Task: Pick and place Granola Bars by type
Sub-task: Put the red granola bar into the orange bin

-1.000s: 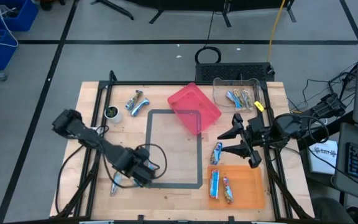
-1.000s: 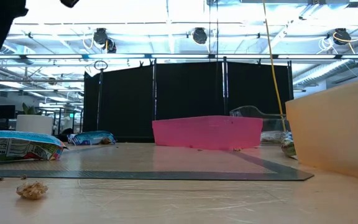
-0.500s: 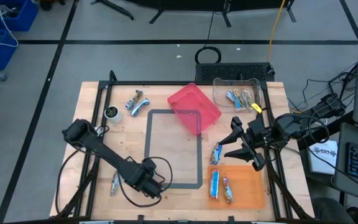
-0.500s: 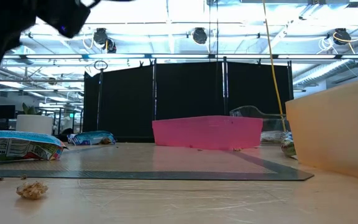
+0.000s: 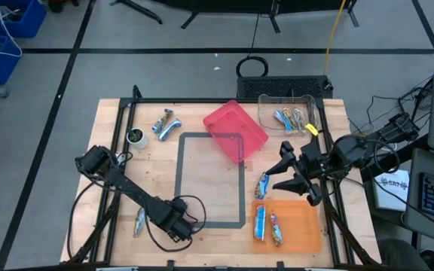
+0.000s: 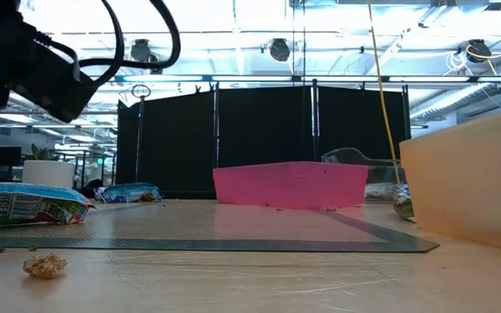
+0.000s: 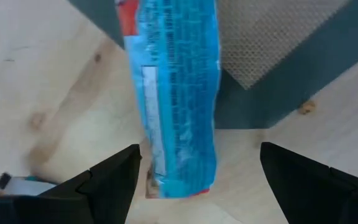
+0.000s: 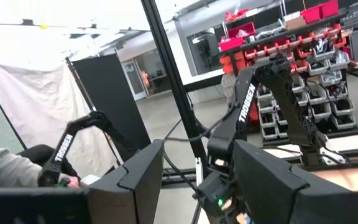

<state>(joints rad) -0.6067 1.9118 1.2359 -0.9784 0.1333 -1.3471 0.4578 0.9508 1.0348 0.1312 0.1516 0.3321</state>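
The left pincer (image 7: 194, 177) hangs released over a blue bar (image 7: 176, 93) lying on the table (image 5: 202, 169) near its front-left edge. The right pincer (image 5: 283, 167), partly open, hovers beside the orange tray (image 5: 307, 229).

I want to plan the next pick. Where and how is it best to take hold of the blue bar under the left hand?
Probably across the middle of the blue bar, from straight above. It lies flat on the table, and the left hand hangs over it with fingers open on both long sides, so closing across the narrow width should work.
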